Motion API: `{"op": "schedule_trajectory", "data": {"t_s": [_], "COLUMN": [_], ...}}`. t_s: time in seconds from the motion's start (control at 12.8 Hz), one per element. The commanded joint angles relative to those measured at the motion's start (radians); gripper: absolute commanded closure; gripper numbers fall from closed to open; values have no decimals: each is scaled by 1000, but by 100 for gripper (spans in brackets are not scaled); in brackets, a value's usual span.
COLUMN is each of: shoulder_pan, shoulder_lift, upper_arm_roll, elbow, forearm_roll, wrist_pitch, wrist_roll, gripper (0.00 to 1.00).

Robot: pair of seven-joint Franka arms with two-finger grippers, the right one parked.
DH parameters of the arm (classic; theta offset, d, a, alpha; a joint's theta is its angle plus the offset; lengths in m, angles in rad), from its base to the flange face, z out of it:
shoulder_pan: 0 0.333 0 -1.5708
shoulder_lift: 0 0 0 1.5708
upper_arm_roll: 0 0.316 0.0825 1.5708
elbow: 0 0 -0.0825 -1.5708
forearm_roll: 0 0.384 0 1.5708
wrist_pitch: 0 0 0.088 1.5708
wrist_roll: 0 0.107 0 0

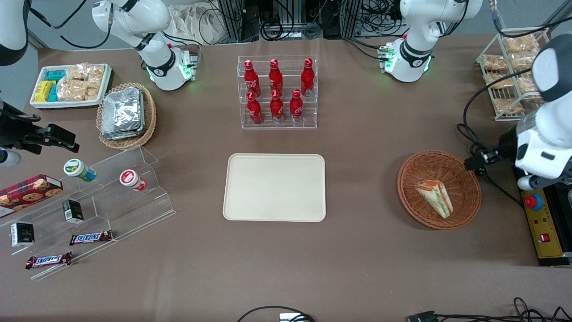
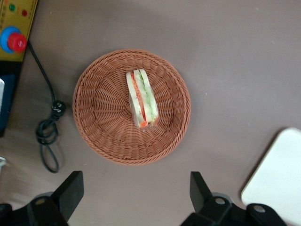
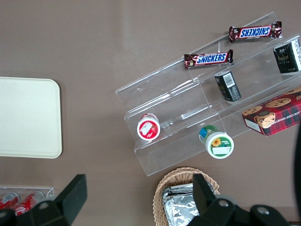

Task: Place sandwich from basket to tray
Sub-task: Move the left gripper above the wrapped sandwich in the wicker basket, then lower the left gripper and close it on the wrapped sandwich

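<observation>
Brown cloth is seen covering the table (image 1: 366, 250), and nearest the front camera two Snickers bars (image 1: 90, 237) are laid on a clear stepped stand (image 1: 111, 201) toward the parked arm's end, along with small dark boxes (image 1: 73, 211), two round-lidded cups (image 1: 80, 170) and a cookie box (image 1: 29, 190). Farther from the camera, the cream-beige tray (image 1: 275, 188) is set flat at the middle of the table, with nothing on it. Well apart from it, toward the working arm's end, the reddish-brown woven basket (image 1: 439, 189) is placed, and the sandwich (image 1: 434, 197) is lying inside it, near the middle, its orange-red and green filling stripes showing. In the left wrist view the sandwich (image 2: 142, 98) is seen from above within the basket (image 2: 131, 106), and a corner of the tray (image 2: 277, 179) is visible beside it. The gripper (image 2: 134, 193) is held above the table just beside the basket, its two fingers (image 2: 70, 190) spread wide apart with nothing between them. A yellow control box with a red button (image 1: 533, 202) is beside the basket. Farther still, red bottles (image 1: 277, 89) are ranked in a clear rack, and foil packets (image 1: 123, 112) are stacked in a tan basket.
</observation>
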Motion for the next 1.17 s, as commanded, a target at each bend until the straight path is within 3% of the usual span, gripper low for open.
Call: {"op": "schedule_trajectory", "data": {"t_s": [0.0, 0.31, 1.01, 1.09], "shoulder_pan": [1, 0, -2, -2], "shoulder_lift": [-12, 40, 233, 238], "upper_arm_roll": [-3, 14, 13, 13], "elbow": [-150, -341, -349, -349], "forearm_roll": [7, 2, -9, -9], "wrist_pitch": [152, 425, 528, 534], "wrist_roll": [-160, -279, -297, -297], "gripper": [0, 0, 0, 21]}}
